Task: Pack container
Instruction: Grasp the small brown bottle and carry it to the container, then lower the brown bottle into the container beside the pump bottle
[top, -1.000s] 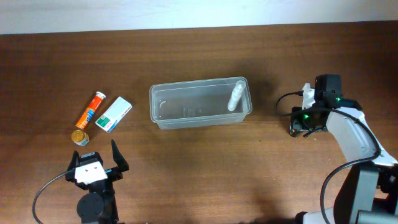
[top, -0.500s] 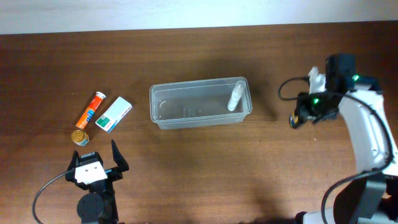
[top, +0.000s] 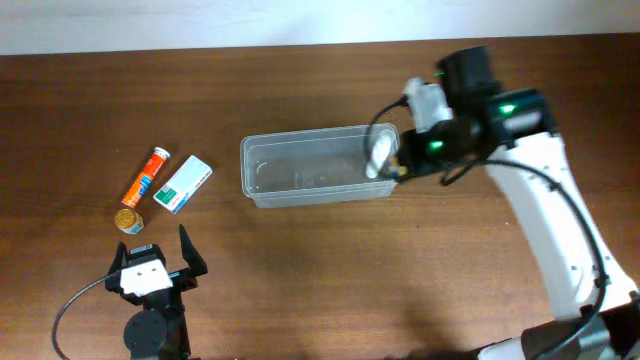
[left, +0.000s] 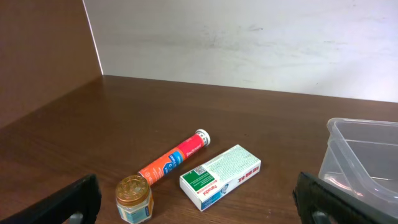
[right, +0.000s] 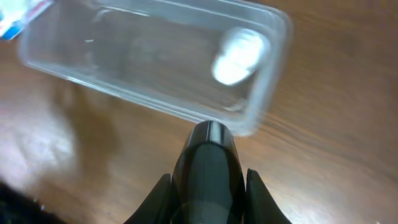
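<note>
The clear plastic container (top: 300, 142) lies mid-table with a white bottle (top: 379, 156) in its right end. My right gripper (top: 402, 166) hangs at the container's right end, shut on a dark rounded object (right: 209, 163). In the right wrist view (right: 209, 190) that object sits over the near rim of the container (right: 149, 102), with the white bottle (right: 238, 55) beyond. My left gripper (top: 155, 266) is open and empty at the front left; its view (left: 199, 208) shows the container's corner (left: 357, 158).
At the left lie an orange tube (top: 147, 176), a white-and-green carton (top: 185, 183) and a small gold-lidded jar (top: 128, 220). All three show in the left wrist view: the tube (left: 174, 158), the carton (left: 221, 176), the jar (left: 133, 199).
My right arm has lifted from the far right of the table and swung left to the container's right end, carrying the dark object. The left arm has not moved.
</note>
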